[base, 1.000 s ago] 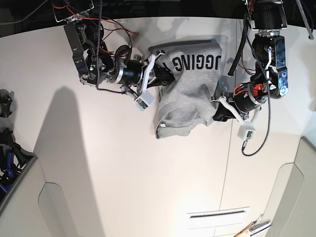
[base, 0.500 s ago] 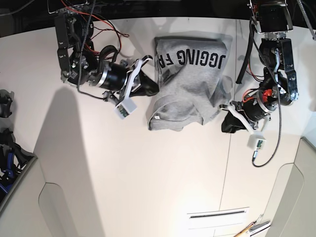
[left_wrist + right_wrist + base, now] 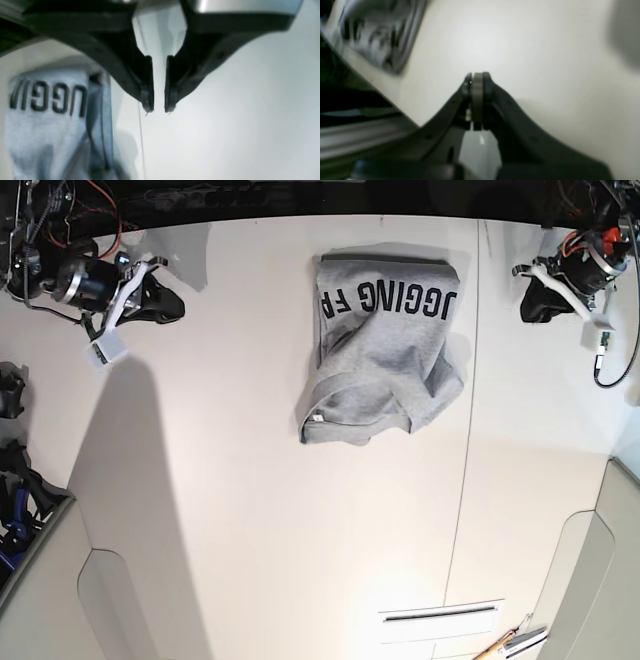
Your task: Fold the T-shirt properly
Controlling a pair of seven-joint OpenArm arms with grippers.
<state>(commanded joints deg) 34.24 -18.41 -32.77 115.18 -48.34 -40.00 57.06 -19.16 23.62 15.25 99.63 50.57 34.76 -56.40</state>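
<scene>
The grey T-shirt (image 3: 385,350) lies folded in a rough, uneven rectangle at the far middle of the table, black lettering facing up, with no gripper touching it. My left gripper (image 3: 535,302) sits well off to the shirt's right. In its wrist view the left gripper (image 3: 158,108) shows a narrow gap between empty fingers, with the T-shirt (image 3: 50,125) at lower left. My right gripper (image 3: 165,302) is far to the shirt's left. Its wrist view shows the right gripper (image 3: 476,75) with pads pressed together on nothing, and a blurred T-shirt (image 3: 375,32) at upper left.
The white table (image 3: 250,500) has a seam (image 3: 470,440) running front to back just right of the shirt. Dark gear (image 3: 15,480) sits at the left edge. A slot (image 3: 440,613) and a tool (image 3: 510,643) lie near the front right.
Both arms have drawn away from the shirt, the right to the far left corner, the left to the far right corner. The shirt lies released and settled flat.
</scene>
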